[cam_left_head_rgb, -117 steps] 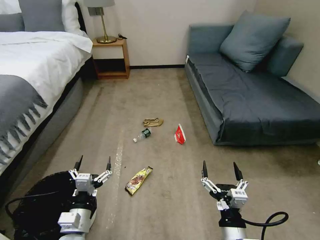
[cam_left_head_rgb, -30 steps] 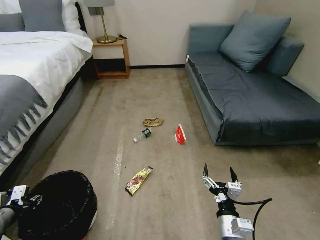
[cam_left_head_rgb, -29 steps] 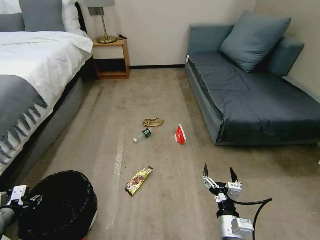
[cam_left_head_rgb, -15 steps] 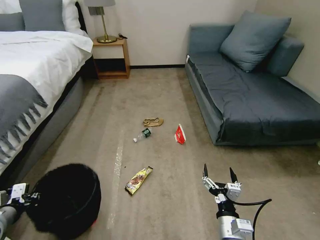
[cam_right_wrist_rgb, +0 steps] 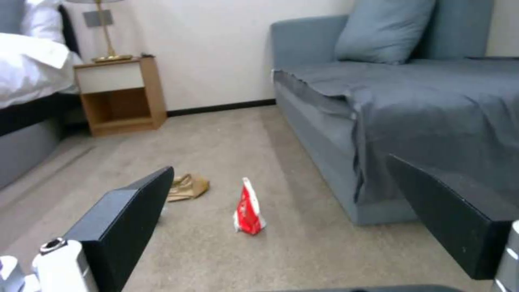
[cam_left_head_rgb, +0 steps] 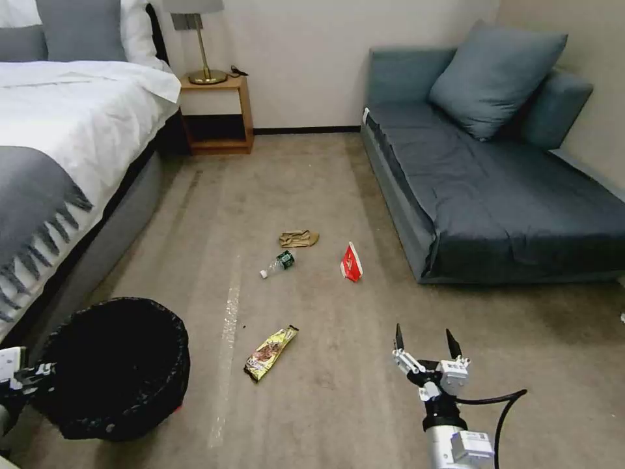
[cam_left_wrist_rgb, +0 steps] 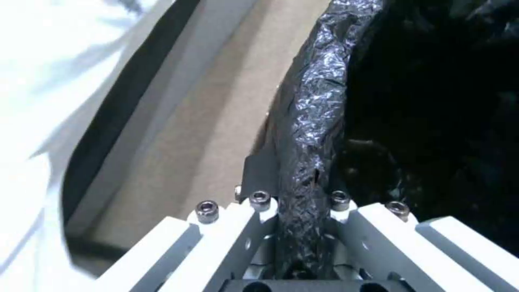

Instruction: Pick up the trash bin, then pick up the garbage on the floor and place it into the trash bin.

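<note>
The bed (cam_left_head_rgb: 58,124) fills the robot's left side and the grey sofa (cam_left_head_rgb: 495,189) its right, with carpeted floor (cam_left_head_rgb: 306,176) between them and a wooden nightstand (cam_left_head_rgb: 218,114) against the far wall.

The trash bin (cam_left_head_rgb: 117,365), lined with a crinkly black bag, sits low at the robot's left, near the bed's edge. The left end effector (cam_left_wrist_rgb: 296,221) is clamped on the bin's rim (cam_left_wrist_rgb: 311,121), one finger outside and one inside the liner. Whether the base is clear of the floor is hard to tell.

The step in hand appears to be carrying the bin. To do it well, the grip should stay firm on the rim itself, not just the loose liner, which could slip or tear. Keeping the opening level and facing up would make later drops easy.

The right end effector (cam_left_head_rgb: 423,344) hovers low over the carpet ahead at the robot's right, its fingers spread wide and holding nothing.

The garbage lies on the floor. The yellow-brown snack wrapper (cam_left_head_rgb: 270,352) is nearest, between bin and right end effector. Farther off are the clear plastic bottle (cam_left_head_rgb: 278,263), the red-white packet (cam_left_head_rgb: 351,262) standing on edge, and the crumpled brown paper (cam_left_head_rgb: 299,238). The wrapper lies flat, so it likely calls for a low, near-vertical pinch.
</note>
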You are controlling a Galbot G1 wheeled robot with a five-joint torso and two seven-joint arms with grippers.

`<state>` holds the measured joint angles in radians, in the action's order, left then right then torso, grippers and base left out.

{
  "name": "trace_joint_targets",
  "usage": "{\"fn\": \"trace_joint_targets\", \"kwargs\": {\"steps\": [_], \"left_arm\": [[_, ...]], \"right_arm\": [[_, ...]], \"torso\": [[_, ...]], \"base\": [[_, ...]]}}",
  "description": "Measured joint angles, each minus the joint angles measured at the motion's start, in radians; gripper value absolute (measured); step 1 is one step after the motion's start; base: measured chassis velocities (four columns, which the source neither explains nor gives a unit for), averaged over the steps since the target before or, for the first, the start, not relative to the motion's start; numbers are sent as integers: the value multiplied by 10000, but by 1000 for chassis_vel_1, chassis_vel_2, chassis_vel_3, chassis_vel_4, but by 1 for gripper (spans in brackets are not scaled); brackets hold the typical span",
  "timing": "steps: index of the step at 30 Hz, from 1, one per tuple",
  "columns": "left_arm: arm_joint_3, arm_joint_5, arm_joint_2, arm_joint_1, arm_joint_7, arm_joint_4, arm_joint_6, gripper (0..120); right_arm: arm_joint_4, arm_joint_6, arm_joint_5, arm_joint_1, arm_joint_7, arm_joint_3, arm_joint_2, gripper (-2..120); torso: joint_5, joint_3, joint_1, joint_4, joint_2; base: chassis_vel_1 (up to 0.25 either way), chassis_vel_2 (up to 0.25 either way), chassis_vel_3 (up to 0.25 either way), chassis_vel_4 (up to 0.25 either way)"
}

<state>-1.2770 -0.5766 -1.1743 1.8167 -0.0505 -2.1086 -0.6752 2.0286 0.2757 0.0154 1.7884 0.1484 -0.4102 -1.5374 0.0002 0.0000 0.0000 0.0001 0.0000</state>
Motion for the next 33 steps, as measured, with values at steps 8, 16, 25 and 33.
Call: {"fn": "trace_joint_targets", "kwargs": {"steps": [8,16,25,33], "left_arm": [[-228,414,-629,426,-206,-747,-39,4],[-163,660,-729,394,-213,-817,20,4],[-83,776,-806,245,-202,-762,52,4],[-92,764,-764,115,-199,-599,57,4]], "right_arm": [[-193,62,116,-167,-269,325,227,100],[-465,63,-85,-388,-460,581,394,100],[-622,63,-133,-348,-523,625,451,100],[-681,30,35,-302,-526,710,445,100]], "torso": [[0,0,0,-1,0],[-2,0,0,-1,0],[-5,-1,0,0,0],[-17,0,1,-3,0]], "base": [[0,0,0,0],[0,0,0,0],[-61,68,64,-53],[-215,197,202,-214]]}}
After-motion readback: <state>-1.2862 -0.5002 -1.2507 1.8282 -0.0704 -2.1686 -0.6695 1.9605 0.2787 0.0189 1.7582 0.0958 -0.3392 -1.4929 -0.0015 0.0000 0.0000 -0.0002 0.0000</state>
